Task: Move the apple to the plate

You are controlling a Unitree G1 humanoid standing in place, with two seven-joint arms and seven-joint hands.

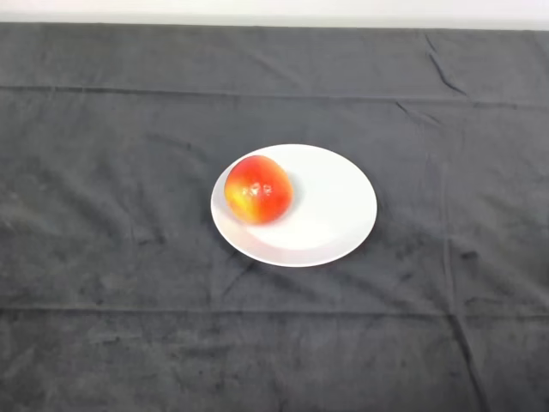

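Observation:
A red and yellow apple [258,189] rests on the left part of a round white plate [330,210] near the middle of the table. The apple lies inside the plate's rim, close to its left edge. Nothing covers either of them.
A dark grey cloth [103,257] with creases and folds covers the whole table. A pale wall strip [274,10] runs along the far edge at the top of the view.

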